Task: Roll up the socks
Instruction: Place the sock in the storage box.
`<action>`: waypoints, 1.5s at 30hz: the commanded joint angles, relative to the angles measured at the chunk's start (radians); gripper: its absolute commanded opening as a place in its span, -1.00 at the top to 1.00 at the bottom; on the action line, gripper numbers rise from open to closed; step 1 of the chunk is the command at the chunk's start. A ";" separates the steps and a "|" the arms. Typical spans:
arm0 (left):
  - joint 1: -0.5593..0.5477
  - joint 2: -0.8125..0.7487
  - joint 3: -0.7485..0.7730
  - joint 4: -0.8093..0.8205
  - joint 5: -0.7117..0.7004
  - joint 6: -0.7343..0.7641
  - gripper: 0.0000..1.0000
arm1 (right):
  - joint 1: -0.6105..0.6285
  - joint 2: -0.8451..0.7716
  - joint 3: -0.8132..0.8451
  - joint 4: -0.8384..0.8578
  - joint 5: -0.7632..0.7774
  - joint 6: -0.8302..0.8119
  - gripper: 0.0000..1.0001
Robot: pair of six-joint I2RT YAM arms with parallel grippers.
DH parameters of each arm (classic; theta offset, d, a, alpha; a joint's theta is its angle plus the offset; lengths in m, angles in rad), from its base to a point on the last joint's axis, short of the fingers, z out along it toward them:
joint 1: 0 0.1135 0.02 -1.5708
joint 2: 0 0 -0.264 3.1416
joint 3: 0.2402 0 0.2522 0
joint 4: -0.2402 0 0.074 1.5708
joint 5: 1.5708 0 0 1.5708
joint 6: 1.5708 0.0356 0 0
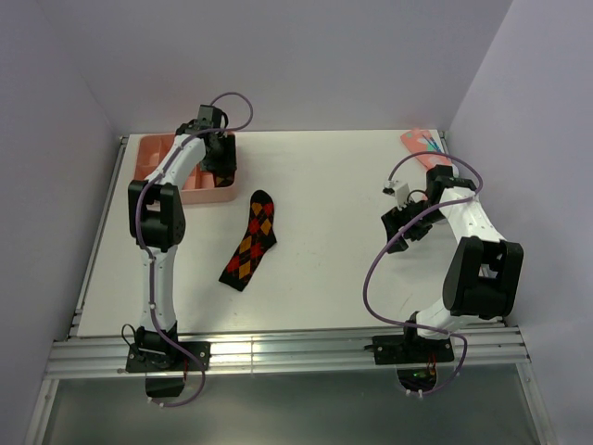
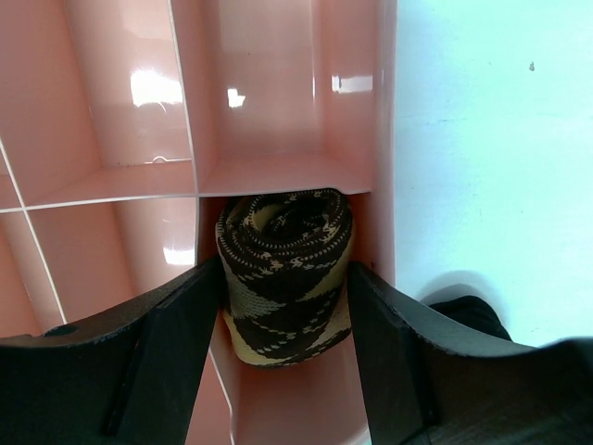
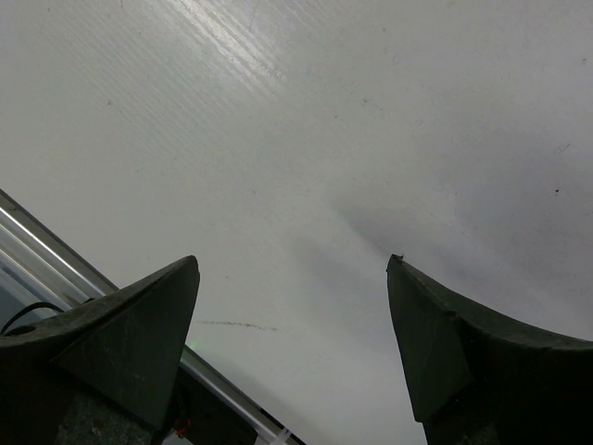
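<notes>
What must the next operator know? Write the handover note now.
Left tool: jaws either side of the rolled sock, which sits in an edge compartment of the tray; gripping or released, unclear.
Right tool: open, empty, over the table.
Done: one sock rolled and in the tray.
Left: the red-and-orange sock lies flat mid-table, unrolled; roll it.

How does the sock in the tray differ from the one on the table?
Tray sock is rolled tight in a pink tray compartment; table sock lies flat. Tray sock's pattern is tan; table sock's diamonds are red and orange. Both have dark ground.
</notes>
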 commanded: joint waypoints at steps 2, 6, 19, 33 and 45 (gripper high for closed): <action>-0.010 -0.025 -0.061 0.020 -0.037 -0.001 -0.40 | -0.005 -0.011 0.026 0.003 -0.012 -0.004 -0.78; -0.010 -0.085 -0.144 0.087 -0.028 0.002 -0.41 | -0.005 -0.014 0.024 0.003 -0.010 -0.003 -0.78; 0.011 -0.124 -0.140 0.097 -0.132 -0.001 -0.39 | -0.005 -0.021 0.012 0.003 -0.010 -0.006 -0.78; 0.039 -0.239 -0.213 0.193 -0.097 0.030 -0.39 | -0.005 -0.030 0.013 0.008 -0.012 0.000 -0.78; 0.021 -0.435 -0.325 0.396 -0.026 0.027 -0.40 | -0.005 -0.047 0.013 0.025 -0.015 0.010 -0.78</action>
